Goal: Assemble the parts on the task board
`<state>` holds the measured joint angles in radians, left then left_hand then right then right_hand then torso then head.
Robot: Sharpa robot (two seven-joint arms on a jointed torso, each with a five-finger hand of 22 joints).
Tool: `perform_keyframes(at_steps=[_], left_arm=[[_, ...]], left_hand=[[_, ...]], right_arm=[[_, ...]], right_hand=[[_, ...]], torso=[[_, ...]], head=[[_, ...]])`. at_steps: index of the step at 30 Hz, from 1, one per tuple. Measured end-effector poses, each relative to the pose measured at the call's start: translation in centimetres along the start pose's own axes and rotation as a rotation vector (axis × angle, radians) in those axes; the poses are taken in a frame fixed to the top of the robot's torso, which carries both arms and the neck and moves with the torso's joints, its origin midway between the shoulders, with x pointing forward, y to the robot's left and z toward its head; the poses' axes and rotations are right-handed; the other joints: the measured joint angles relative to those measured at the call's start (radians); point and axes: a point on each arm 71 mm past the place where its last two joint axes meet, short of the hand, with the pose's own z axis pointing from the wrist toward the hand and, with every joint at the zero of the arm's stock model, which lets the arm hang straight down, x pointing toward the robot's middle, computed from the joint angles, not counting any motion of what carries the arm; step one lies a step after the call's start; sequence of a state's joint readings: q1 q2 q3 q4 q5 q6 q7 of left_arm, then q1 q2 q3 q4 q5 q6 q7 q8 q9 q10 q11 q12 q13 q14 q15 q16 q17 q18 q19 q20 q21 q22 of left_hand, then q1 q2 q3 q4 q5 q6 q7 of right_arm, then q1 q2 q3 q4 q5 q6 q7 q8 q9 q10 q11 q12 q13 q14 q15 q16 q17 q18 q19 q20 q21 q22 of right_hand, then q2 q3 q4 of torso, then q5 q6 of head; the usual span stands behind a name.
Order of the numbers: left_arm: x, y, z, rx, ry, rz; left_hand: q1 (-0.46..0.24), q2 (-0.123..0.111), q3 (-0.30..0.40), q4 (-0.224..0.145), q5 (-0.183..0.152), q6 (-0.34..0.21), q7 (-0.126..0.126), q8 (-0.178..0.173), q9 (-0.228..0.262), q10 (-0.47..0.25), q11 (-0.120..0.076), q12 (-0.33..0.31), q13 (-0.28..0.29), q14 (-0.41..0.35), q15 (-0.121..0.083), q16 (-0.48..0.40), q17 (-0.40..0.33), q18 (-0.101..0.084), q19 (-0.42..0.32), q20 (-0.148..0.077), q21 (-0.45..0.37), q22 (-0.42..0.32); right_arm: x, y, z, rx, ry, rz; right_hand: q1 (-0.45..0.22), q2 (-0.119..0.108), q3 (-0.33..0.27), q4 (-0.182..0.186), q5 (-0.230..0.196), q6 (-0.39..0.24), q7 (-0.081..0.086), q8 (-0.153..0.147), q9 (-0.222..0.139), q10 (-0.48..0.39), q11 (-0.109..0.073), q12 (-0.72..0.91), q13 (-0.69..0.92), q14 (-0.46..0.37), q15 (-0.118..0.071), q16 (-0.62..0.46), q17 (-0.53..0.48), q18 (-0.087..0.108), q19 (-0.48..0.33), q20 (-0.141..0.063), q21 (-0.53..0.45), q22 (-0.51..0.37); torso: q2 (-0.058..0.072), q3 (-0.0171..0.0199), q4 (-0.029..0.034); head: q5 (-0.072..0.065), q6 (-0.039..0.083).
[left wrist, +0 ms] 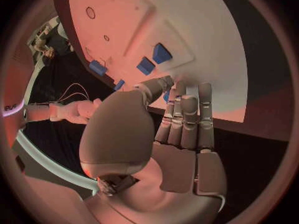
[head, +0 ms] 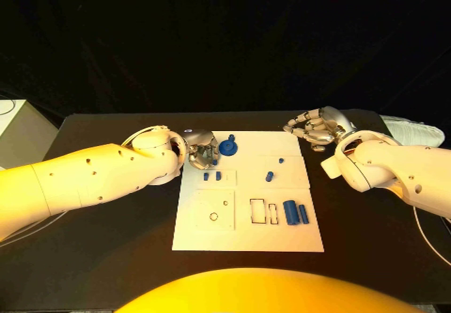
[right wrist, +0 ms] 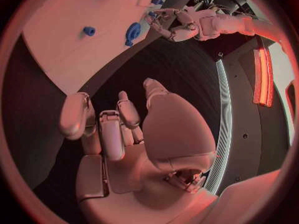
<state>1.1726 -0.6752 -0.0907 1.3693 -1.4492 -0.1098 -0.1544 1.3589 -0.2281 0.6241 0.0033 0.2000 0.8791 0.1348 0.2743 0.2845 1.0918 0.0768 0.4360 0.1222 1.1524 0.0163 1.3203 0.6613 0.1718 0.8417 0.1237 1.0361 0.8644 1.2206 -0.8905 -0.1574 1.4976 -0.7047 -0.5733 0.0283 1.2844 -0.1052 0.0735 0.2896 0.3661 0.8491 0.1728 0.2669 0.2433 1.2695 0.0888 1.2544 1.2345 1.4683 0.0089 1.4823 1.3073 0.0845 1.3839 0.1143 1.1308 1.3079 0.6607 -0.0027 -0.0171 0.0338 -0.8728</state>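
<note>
The white task board (head: pixel 249 225) lies in the middle of the black table. A round blue part (head: pixel 229 145) sits at the board's far left area. My left hand (head: pixel 200 154) is right beside it, fingers bent toward the thumb, thumb bent across toward a sliver of blue (left wrist: pixel 167 95). It does not grip the round part. From the right wrist, the left hand (right wrist: pixel 173 26) sits close to the round part (right wrist: pixel 132 32). My right hand (head: pixel 316 128) hovers off the board's far right corner, fingers (right wrist: pixel 106 129) loosely bent, holding nothing.
Two small blue pieces (head: pixel 212 175) stand on the board just near of the left hand. A short blue peg (head: pixel 270 176) and a tiny one (head: pixel 281 160) lie mid-board. Two blue cylinders (head: pixel 296 212) lie beside rectangular slots (head: pixel 257 211). A white box (head: pixel 21 130) stands at the far left.
</note>
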Motion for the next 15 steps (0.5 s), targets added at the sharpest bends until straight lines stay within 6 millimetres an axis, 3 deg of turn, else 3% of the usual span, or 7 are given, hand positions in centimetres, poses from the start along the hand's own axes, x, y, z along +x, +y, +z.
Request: perform_keyframes(at_steps=[7,9,10,11,15], left_arm=[[-0.03,0.14,-0.13,-0.004,-0.003,-0.002],[-0.03,0.19,-0.19,-0.005,-0.003,-0.003],[-0.02,0.24,-0.23,-0.007,-0.003,-0.003],[-0.02,0.28,-0.26,-0.008,-0.003,-0.003],[-0.04,0.60,-0.47,-0.017,-0.003,-0.005]], left_hand=[[0.004,-0.004,-0.005,0.005,0.000,-0.037,-0.013,-0.019,-0.006,-0.007,-0.007,0.012,0.010,0.000,0.000,0.004,0.000,0.000,0.006,0.001,-0.004,-0.003],[0.010,-0.010,-0.008,0.002,0.000,-0.043,-0.008,-0.020,-0.006,-0.007,-0.007,0.021,0.015,0.000,0.000,0.008,0.004,0.000,0.007,0.000,-0.004,-0.004],[0.013,-0.013,-0.011,-0.001,0.000,-0.048,-0.013,-0.020,-0.006,-0.007,-0.007,0.026,0.017,0.002,-0.002,0.011,0.009,0.000,0.007,0.000,-0.004,-0.004],[0.013,-0.013,-0.012,-0.002,0.000,-0.049,-0.014,-0.020,-0.006,-0.007,-0.007,0.028,0.019,0.004,-0.004,0.011,0.012,0.000,0.007,0.000,-0.004,-0.004],[0.013,-0.013,-0.014,-0.005,0.000,-0.061,-0.019,-0.020,-0.006,-0.007,-0.007,0.034,0.023,0.005,-0.005,0.011,0.016,0.000,0.007,0.000,-0.008,-0.004]], right_arm=[[-0.03,-0.04,0.01,0.001,-0.001,0.000],[-0.05,-0.06,0.01,0.001,-0.001,-0.001],[-0.06,-0.07,0.01,0.002,-0.001,-0.001],[-0.08,-0.08,0.01,0.002,-0.002,-0.001],[-0.15,-0.16,0.03,0.004,-0.003,-0.002]], right_hand=[[0.000,0.000,0.000,0.000,0.000,-0.004,-0.004,0.000,0.000,-0.043,-0.001,-0.044,-0.043,0.000,0.000,-0.001,0.000,0.000,-0.001,0.000,-0.018,0.000],[-0.003,-0.003,0.000,0.000,0.000,-0.015,-0.005,0.000,0.000,-0.144,0.000,-0.184,-0.180,0.000,0.000,-0.024,0.000,0.000,-0.019,0.000,-0.052,-0.001],[-0.003,-0.003,0.000,0.000,0.000,-0.018,-0.006,0.003,0.000,-0.188,0.004,-0.287,-0.282,0.000,0.000,-0.055,-0.001,0.010,-0.037,-0.002,-0.098,-0.020],[-0.003,-0.003,0.001,-0.001,0.000,-0.019,-0.006,0.007,0.000,-0.211,0.007,-0.362,-0.353,0.000,0.000,-0.079,-0.012,0.022,-0.045,-0.005,-0.131,-0.036],[-0.003,-0.003,0.017,0.000,0.000,-0.019,-0.006,0.014,0.000,-0.229,0.004,-0.524,-0.500,0.000,0.000,-0.120,-0.044,0.024,-0.049,-0.005,-0.193,-0.069]], torso=[[0.000,-0.0005,0.0001],[-0.001,-0.0007,0.0003],[-0.001,-0.0007,0.0004],[-0.001,-0.0007,0.0004],[-0.001,-0.0007,0.0006]], head=[[-0.001,0.000],[-0.001,0.000],[-0.001,0.000],[-0.001,0.000],[-0.001,0.000]])
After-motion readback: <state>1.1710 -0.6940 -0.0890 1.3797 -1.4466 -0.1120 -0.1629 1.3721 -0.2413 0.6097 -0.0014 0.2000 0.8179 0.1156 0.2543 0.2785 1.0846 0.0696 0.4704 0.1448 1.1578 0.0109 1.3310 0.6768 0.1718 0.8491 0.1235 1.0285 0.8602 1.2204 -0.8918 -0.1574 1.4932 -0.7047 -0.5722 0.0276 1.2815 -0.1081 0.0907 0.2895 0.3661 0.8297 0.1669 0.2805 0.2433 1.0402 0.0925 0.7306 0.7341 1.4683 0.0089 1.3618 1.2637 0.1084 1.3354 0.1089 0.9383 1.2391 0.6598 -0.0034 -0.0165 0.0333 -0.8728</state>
